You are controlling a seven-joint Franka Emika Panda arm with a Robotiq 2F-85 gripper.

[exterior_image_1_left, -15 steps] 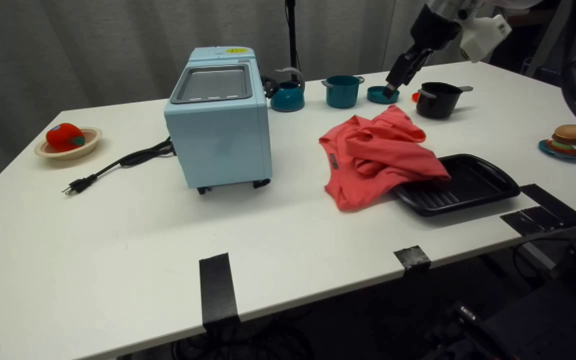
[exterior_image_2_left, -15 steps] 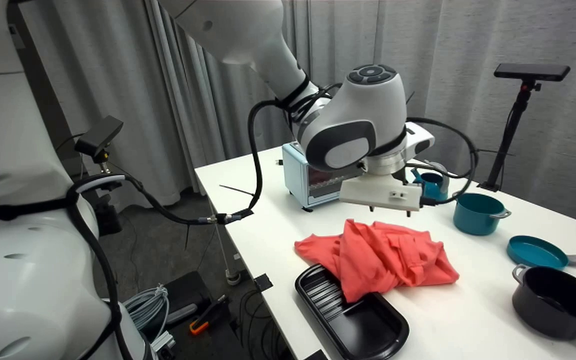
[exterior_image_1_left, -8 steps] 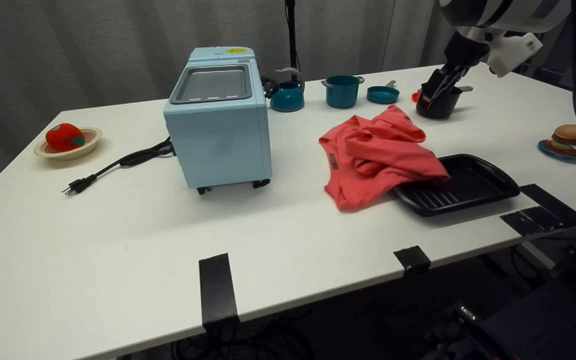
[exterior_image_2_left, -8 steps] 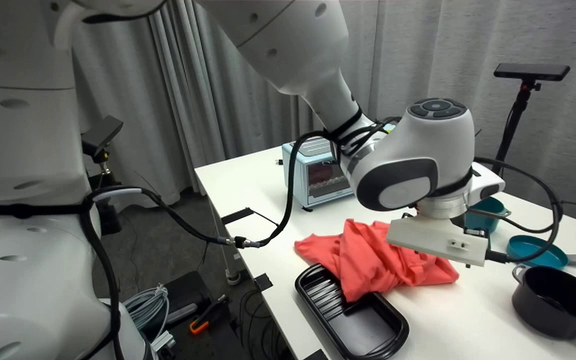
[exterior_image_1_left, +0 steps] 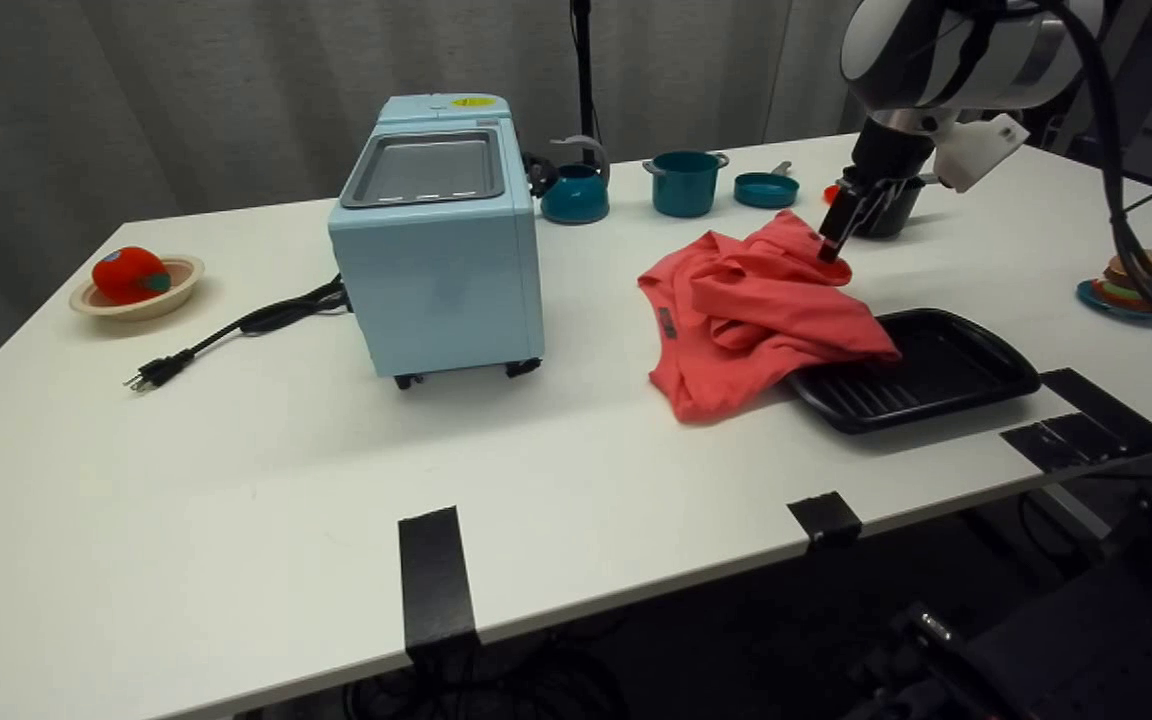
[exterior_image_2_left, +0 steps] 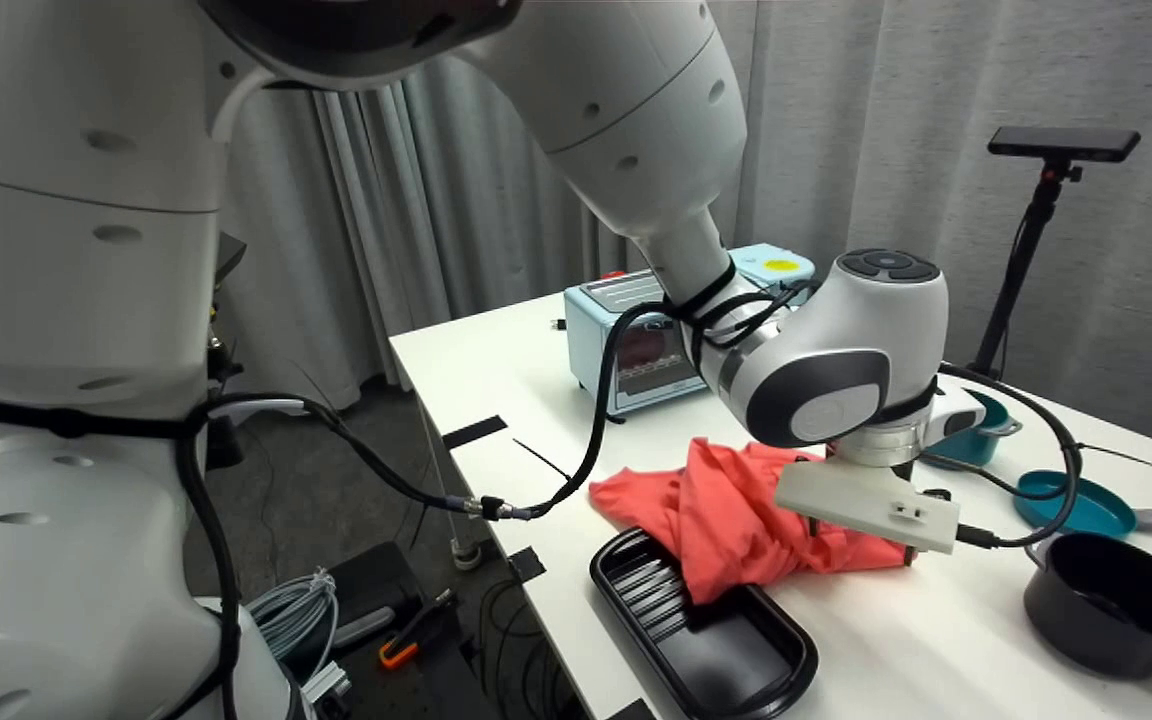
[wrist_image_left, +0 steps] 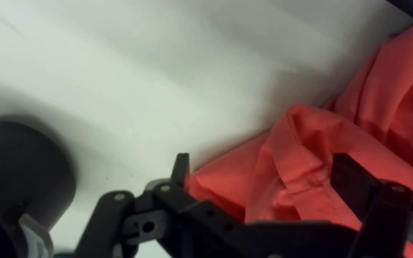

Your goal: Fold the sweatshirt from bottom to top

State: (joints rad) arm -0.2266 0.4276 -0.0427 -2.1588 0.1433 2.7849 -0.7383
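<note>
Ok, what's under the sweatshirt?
In both exterior views, the sweatshirt laps over part of the black tray and otherwise rests on the white table. Anything fully covered beneath it can't be seen.

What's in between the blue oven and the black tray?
The red sweatshirt. In both exterior views it lies bunched up between the blue oven and the black tray, with part of it draped over the tray's edge.
</note>
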